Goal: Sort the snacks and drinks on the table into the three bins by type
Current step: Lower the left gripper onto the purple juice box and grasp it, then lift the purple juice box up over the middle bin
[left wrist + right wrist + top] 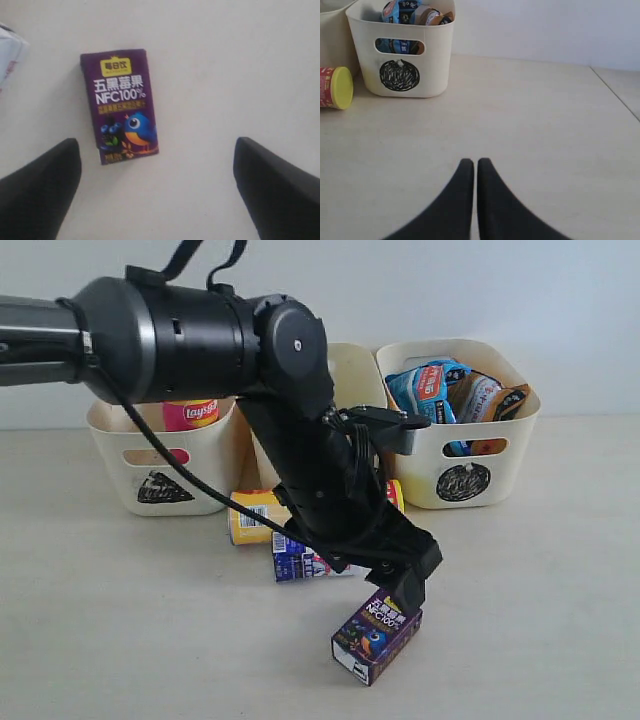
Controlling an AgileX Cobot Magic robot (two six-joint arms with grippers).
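Left end effector is released, fingers spread wide, and hovers right over the dark purple carton. That carton lies flat on the desk, near centre, label up. It sits closer to one finger than the other, and neither touches it in the wrist view.

Right end effector is clenched on nothing, over bare desk and well apart from the circle bin.

White-and-blue carton lies just beyond the purple one, partly hidden by the arm. Yellow-orange chip tube lies on its side farther back, its yellow-lidded end beside the circle bin.

Triangle bin, far left, holds the pink tube. The circle bin, far right, holds the blue bag and orange bag. Middle bin is mostly hidden by the arm, so I can't tell its mark or contents.
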